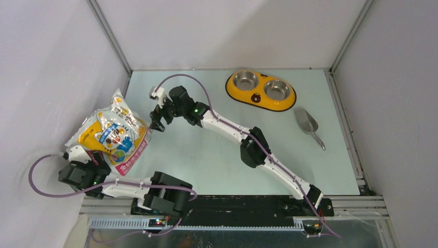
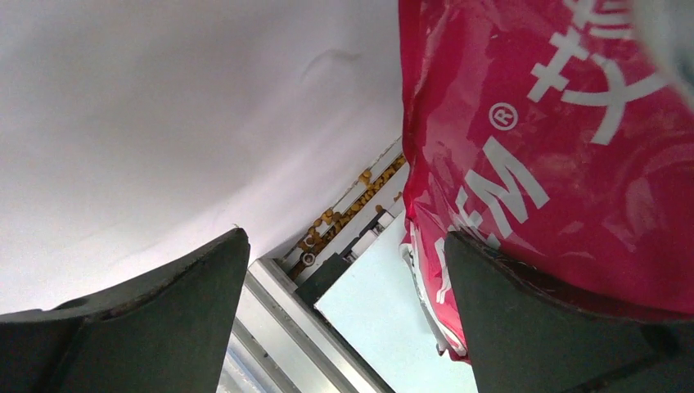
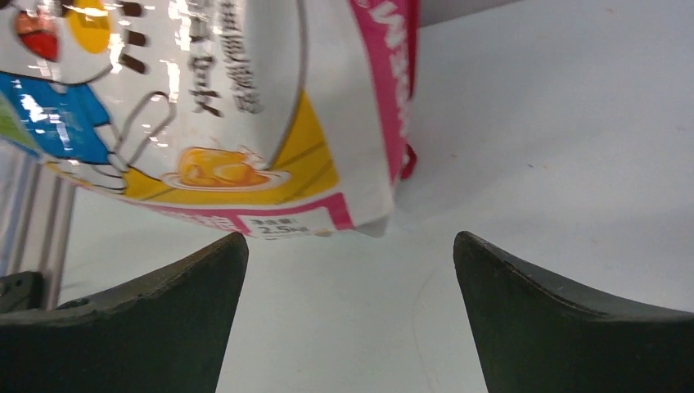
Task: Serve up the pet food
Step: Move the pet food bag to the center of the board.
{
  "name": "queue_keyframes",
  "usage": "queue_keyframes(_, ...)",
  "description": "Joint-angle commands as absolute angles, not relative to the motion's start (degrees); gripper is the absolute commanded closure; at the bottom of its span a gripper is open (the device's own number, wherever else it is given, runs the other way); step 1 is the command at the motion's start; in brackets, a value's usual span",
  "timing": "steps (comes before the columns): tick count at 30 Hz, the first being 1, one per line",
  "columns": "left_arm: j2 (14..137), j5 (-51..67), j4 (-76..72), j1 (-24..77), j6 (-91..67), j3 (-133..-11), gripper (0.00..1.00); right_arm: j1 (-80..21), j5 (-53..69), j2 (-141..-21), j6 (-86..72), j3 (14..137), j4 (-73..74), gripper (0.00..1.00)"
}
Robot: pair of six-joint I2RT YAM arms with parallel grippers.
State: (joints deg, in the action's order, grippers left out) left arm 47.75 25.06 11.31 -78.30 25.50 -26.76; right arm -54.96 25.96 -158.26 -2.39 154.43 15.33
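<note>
The glossy white, orange and pink pet food bag (image 1: 111, 133) with a cartoon cat stands at the table's left side against the wall. My left gripper (image 1: 85, 156) is open at the bag's near-left lower corner. In the left wrist view its right finger (image 2: 532, 327) lies against the pink side of the bag (image 2: 565, 139), with nothing between the fingers. My right gripper (image 1: 157, 120) is open just right of the bag. The bag's lower corner (image 3: 245, 123) hangs ahead of that gripper (image 3: 350, 237). A few kibble pieces (image 2: 353, 202) lie in the frame channel beyond the table edge.
The yellow double-bowl feeder (image 1: 261, 102) sits at the back right, both steel bowls bare. A grey metal scoop (image 1: 309, 125) lies just in front of it to the right. White walls close in the left, back and right. An aluminium rail (image 2: 286, 327) runs along the table edge.
</note>
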Motion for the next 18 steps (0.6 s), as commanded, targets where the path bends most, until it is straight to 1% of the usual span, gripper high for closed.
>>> queue_keyframes(1, 44.0, 31.92, 16.5, -73.65, 24.31, -25.46, 0.02, -55.22, 34.79, -159.75, -2.66, 158.72, 10.69, 0.0)
queue_keyframes(6, 43.54, 30.52, 18.0, -70.53, 24.62, -26.01, 0.02, -55.66, 43.78, -160.6, -3.71, 160.38, 9.45, 0.01)
queue_keyframes(18, 48.32, 27.88, 18.35, -68.39, 25.02, -27.21, 0.02, -56.63, 41.7, -162.67, 1.34, 161.87, 8.08, 0.0)
